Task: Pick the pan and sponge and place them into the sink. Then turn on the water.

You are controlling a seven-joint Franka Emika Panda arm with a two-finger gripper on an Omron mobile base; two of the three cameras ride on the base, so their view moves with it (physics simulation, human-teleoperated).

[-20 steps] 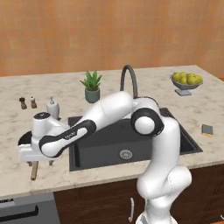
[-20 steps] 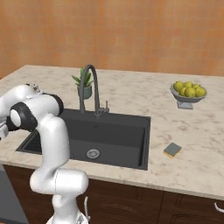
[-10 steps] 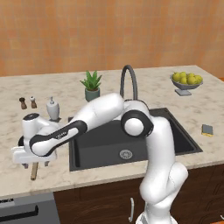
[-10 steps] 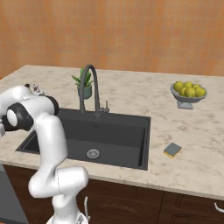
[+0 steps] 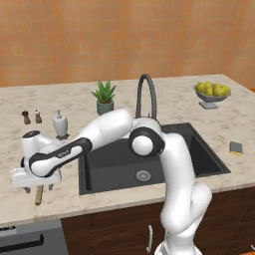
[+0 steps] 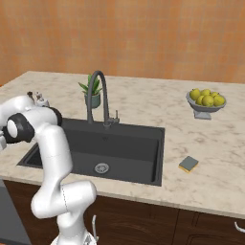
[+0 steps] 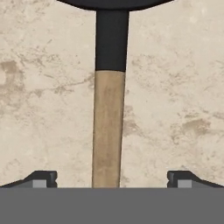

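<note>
Jaws wide astride pan [image 7: 108, 131] handle, rim cropped.

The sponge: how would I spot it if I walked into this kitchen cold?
Find the dark sink set into the stone counter. On the counter just right of its front corner lies the sponge, a small flat pad, yellow beneath a grey-green top. The only other yellow things are the round lemons, heaped in a bowl farther back.

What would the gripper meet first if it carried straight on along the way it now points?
Most likely the pan's wooden handle: the hand view shows it lying on the counter, centred between the open gripper fingertips. How much gap remains above it is unclear.
</note>
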